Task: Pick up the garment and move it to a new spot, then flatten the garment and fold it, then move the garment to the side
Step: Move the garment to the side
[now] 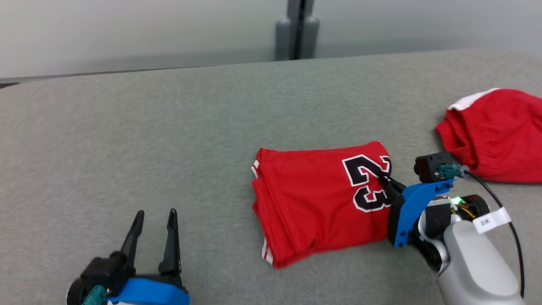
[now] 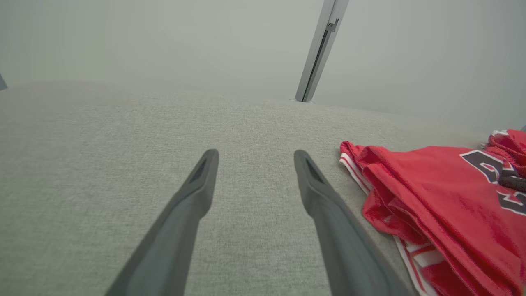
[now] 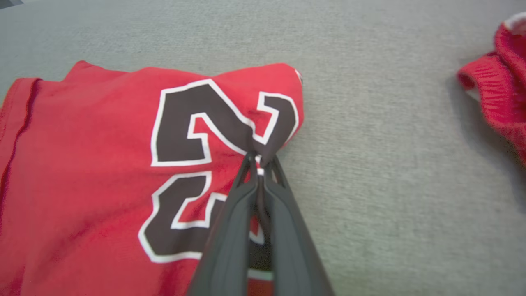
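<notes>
Two fingers (image 1: pixel 171 237) of the left claw (image 1: pixel 156 212) stand spread wide and empty at the lower left of the grey bench (image 1: pixel 127 127), the folded red garment (image 1: pixel 313 199) numbered 23 lies near mid-bench, its right edge pinched in the closed right claw (image 1: pixel 384 178), and a second red cloth (image 1: pixel 495 135) lies far right.

Left gripper (image 2: pixel 255 156), jaws wide apart, over grey fabric surface (image 2: pixel 102 135); folded red garment (image 2: pixel 431 193) just beside

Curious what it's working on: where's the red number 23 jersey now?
In the head view the folded red jersey lies right of centre on the grey surface, its numbered edge pinched by the right gripper, another red garment further right.
</notes>
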Robot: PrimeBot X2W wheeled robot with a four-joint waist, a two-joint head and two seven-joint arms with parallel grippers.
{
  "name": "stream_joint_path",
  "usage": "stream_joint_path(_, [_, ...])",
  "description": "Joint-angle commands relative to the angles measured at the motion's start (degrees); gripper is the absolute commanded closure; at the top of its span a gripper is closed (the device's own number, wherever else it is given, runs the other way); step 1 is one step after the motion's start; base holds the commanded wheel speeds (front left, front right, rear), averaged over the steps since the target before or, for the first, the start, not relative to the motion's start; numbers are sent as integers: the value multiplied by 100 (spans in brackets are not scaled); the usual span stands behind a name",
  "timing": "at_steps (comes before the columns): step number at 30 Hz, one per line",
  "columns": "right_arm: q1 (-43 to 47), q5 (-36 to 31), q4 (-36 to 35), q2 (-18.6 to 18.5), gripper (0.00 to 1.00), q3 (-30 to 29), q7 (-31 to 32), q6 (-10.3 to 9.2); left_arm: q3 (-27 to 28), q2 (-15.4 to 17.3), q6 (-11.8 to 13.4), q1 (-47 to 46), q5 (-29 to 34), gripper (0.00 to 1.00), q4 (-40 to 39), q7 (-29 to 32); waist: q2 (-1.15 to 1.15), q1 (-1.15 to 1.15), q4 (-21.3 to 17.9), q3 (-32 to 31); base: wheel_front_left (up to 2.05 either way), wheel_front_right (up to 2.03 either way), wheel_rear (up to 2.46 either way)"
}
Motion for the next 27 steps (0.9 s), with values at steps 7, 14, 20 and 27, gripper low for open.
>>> stream_joint_path(7, [-255,-64,-408,-329,100,-230,-238,-3,62,179,-9,-269,125,0,-141,-2,0,-1,-1226,367,0,0,0])
stream_joint_path(14, [-381,-20,-805,-264,100,-285,-453,-3,-1,370,-20,-528,254,0,-265,179,0,-1,-2021,711,0,0,0])
stream_joint_path(20, [-560,38,-1016,-154,100,-93,-570,-3,-75,456,-16,-612,301,0,-330,304,0,-1,-2175,804,0,0,0])
stream_joint_path(27, [-1258,-96,-892,-407,100,41,-258,-4,-68,473,36,-615,270,0,-341,309,0,-1,-1902,778,0,0,0])
